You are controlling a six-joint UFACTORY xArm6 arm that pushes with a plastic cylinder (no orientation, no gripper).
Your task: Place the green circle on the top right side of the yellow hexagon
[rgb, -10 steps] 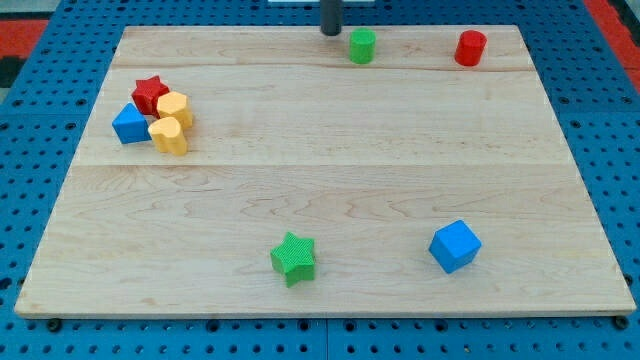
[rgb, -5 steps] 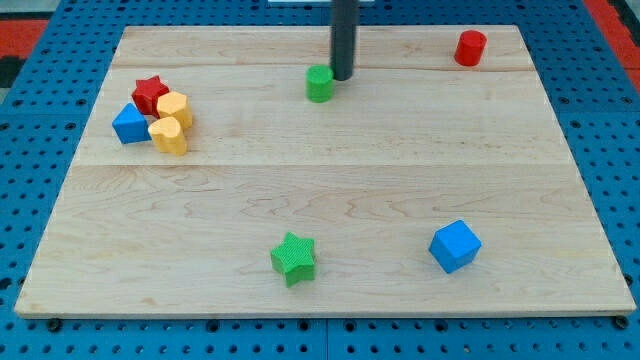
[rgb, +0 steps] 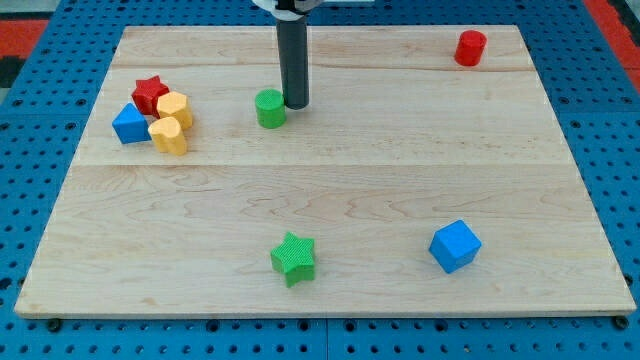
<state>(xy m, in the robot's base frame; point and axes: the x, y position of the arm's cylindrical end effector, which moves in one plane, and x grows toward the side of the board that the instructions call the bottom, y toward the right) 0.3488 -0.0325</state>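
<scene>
The green circle [rgb: 270, 108] sits on the wooden board in the upper middle. My tip [rgb: 296, 104] is just to its right, touching or almost touching it. The yellow hexagon [rgb: 174, 108] is at the view's left, in a tight cluster with a red star [rgb: 150, 93], a blue block [rgb: 129, 124] and a second yellow block [rgb: 168, 135]. The green circle is about a hundred pixels to the right of the hexagon, level with it.
A red cylinder [rgb: 470, 48] stands near the board's top right. A green star [rgb: 294, 258] lies near the bottom middle. A blue cube [rgb: 455, 246] lies at the bottom right. The board [rgb: 330, 290] rests on a blue pegboard.
My tip has moved down and left across the board, pushing the green circle from the top edge toward the yellow hexagon. The other blocks have not moved.
</scene>
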